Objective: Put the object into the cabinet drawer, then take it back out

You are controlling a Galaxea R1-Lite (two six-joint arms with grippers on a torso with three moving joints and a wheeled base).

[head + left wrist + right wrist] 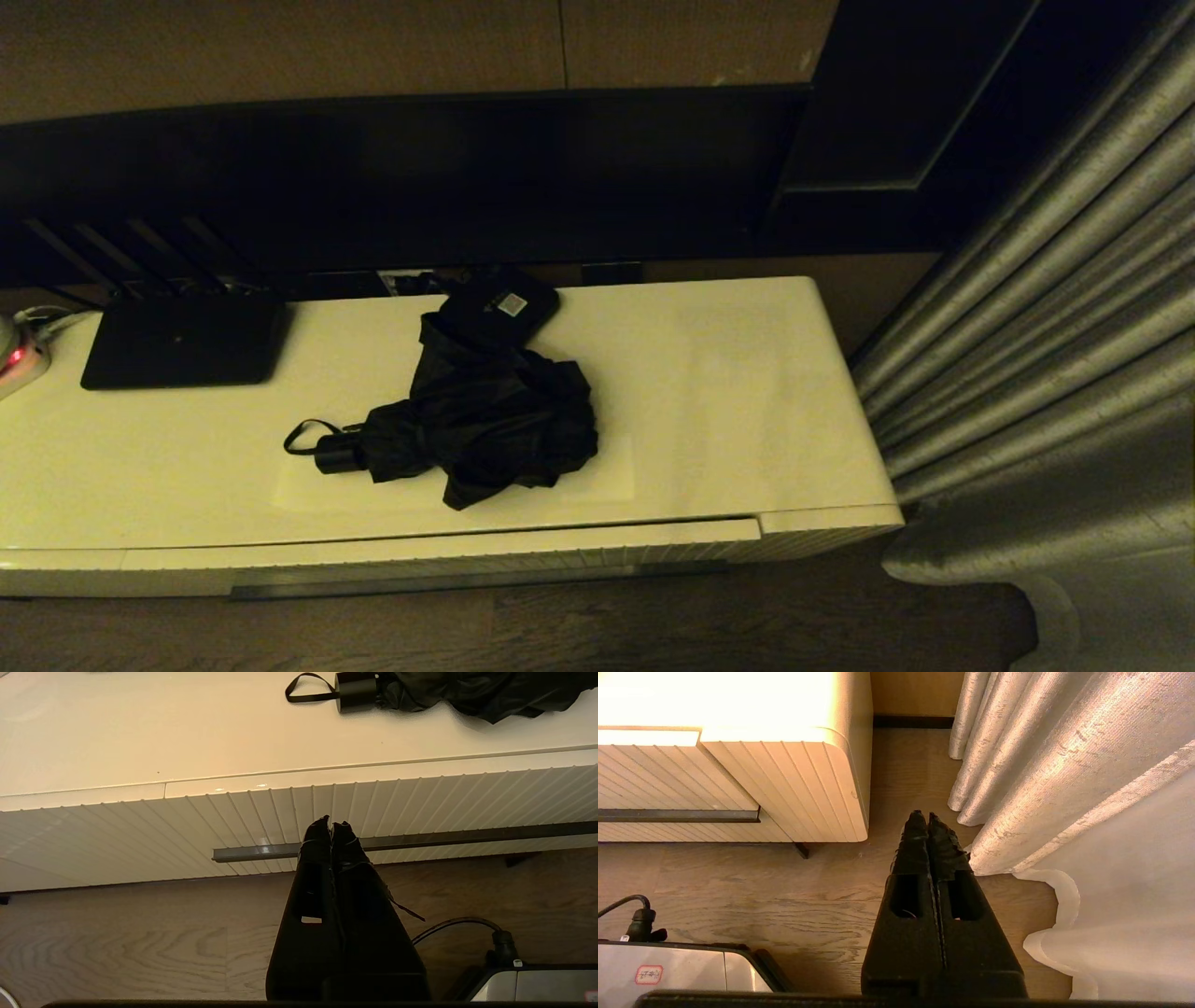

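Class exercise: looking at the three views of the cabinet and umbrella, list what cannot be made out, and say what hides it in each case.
1. Inside of the cabinet drawer: hidden in all views, its ribbed front is closed.
2. Rear of the small black box: head view, lost in dark shadow.
3. Umbrella canopy: left wrist view, cut by the picture's edge.
4. Router antenna tips: head view, merge into dark background.

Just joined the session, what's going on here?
Nothing is being handled yet. The umbrella lies on top of the cabinet, partly against a small black box, with a router off to one side. The drawer is closed. The left gripper hangs shut in front of the drawer front; the right gripper is shut and parked low by the curtain.
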